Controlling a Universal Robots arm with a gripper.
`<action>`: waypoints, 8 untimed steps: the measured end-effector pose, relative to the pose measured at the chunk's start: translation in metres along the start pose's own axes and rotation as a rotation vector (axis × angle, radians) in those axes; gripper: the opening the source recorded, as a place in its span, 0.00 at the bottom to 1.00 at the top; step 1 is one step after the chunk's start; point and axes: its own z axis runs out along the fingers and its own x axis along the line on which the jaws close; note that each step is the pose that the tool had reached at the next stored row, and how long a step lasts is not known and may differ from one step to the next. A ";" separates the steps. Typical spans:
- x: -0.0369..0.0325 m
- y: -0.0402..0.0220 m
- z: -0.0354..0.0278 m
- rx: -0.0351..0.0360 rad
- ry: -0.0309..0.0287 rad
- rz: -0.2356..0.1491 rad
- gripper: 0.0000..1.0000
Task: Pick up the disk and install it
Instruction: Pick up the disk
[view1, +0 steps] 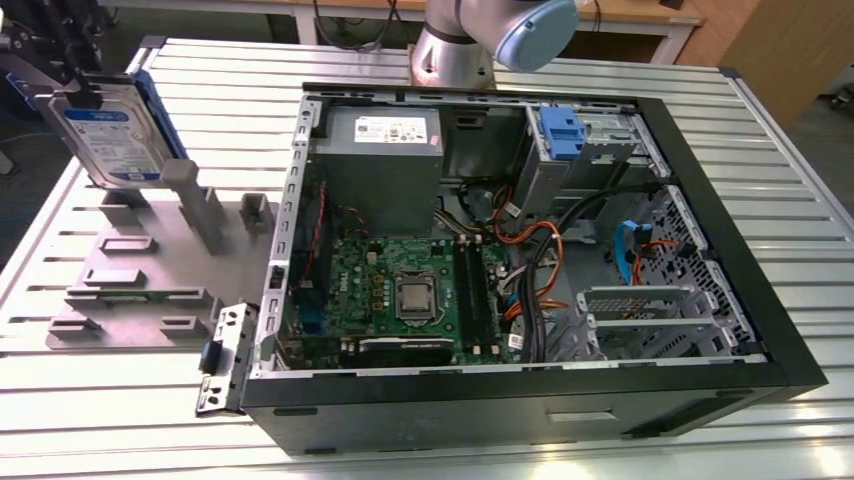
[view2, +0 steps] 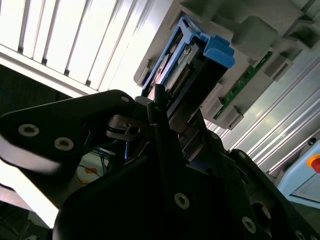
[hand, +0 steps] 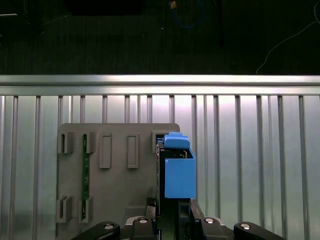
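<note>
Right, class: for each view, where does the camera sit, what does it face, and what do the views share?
Exterior view: off the arm, high, looking down on the open computer case; the arm shows.
First wrist view: behind the gripper, facing down at the grey fixture.
Second wrist view: beside the gripper, looking along it.
All share the disk.

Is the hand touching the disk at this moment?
Touching. In the second wrist view the hand has the disk between its fingers, with one finger lying flat against the disk's side and no gap visible.
</note>
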 end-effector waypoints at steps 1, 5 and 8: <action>0.0000 0.0001 -0.0010 0.0000 0.0000 0.000 0.35; -0.0001 0.0002 -0.0052 0.0001 -0.0001 0.000 0.35; -0.0002 0.0003 -0.0080 0.0000 0.0000 0.000 0.35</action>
